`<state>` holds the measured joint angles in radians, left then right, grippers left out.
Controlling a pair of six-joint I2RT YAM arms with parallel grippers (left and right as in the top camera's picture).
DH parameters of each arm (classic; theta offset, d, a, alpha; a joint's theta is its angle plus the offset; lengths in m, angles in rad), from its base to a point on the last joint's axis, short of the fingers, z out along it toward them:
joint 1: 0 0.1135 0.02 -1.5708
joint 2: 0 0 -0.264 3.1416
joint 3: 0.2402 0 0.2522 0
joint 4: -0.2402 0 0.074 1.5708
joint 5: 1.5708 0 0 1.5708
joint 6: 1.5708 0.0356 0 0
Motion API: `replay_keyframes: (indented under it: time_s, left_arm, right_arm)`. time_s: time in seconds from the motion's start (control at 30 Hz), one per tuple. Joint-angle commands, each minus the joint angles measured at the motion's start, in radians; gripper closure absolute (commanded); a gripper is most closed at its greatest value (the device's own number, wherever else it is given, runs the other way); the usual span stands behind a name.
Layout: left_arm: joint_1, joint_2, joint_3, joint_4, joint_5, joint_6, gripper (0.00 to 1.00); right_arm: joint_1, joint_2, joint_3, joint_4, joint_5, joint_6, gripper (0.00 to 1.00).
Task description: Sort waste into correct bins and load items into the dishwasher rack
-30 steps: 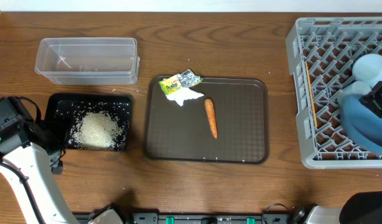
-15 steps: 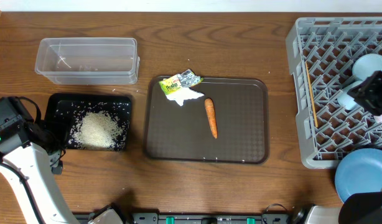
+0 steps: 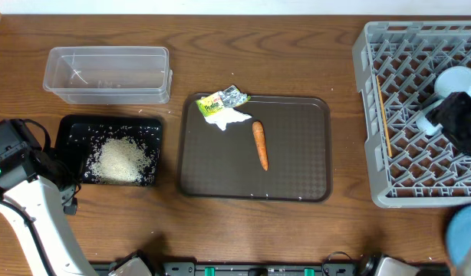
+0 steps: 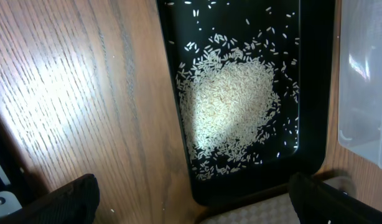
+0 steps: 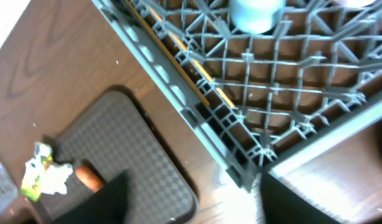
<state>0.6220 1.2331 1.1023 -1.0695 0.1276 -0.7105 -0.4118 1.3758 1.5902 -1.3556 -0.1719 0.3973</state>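
White rice [image 3: 120, 159] [image 4: 234, 106] lies heaped in the black tray bin [image 3: 70, 130] [image 4: 315, 93], below the clear tub [image 3: 105, 73]. The orange carrot [image 3: 260, 144], the wrapper [image 3: 222, 100] and the tissue [image 3: 229, 117] rest on the brown serving tray [image 3: 297, 153]. The grey rack [image 3: 373, 115] [image 5: 178, 93] holds the light-blue bowl [image 3: 459, 80], a white cup [image 3: 429, 123] [image 5: 256, 12] and the chopsticks [image 3: 384, 115] [image 5: 172, 53]. The dark-blue bowl [image 3: 466, 230] shows as a blur outside the rack's front wall. My right gripper [image 5: 209, 208] is open and empty over the rack's right half. My left gripper [image 4: 200, 208] is open beside the black tray.
The left arm [image 3: 21, 165] stands at the table's left edge. The right arm [image 3: 462, 115] hangs over the rack's right half. In the right wrist view the carrot [image 5: 88, 177] and wrapper [image 5: 38, 171] sit at the lower left on the serving tray.
The right gripper has opened and let go of the dark-blue bowl. The bowl has moved from inside the rack down past its front wall to the frame's bottom right. The left arm has stayed still.
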Motion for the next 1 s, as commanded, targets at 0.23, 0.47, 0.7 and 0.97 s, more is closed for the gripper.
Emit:
replay_keyframes:
  time_s: [0.23, 0.47, 0.7, 0.97]
  left_arm:
    - [0.006, -0.010, 0.014, -0.003, -0.009, -0.009, 0.00]
    - [0.006, -0.010, 0.014, 0.001, -0.009, -0.009, 0.00]
    - [0.006, -0.010, 0.014, 0.001, -0.009, -0.009, 0.00]
    - [0.006, -0.010, 0.014, 0.000, -0.009, -0.009, 0.00]
  right_arm:
    - [-0.034, -0.069, -0.097, -0.052, 0.232, 0.302, 0.01]
    - [-0.175, -0.070, -0.184, -0.042, 0.262, 0.443, 0.01]
    - [-0.393, -0.071, -0.222, -0.040, 0.200, 0.464, 0.01]
    - [-0.566, -0.071, -0.403, 0.037, 0.081, 0.467, 0.01]
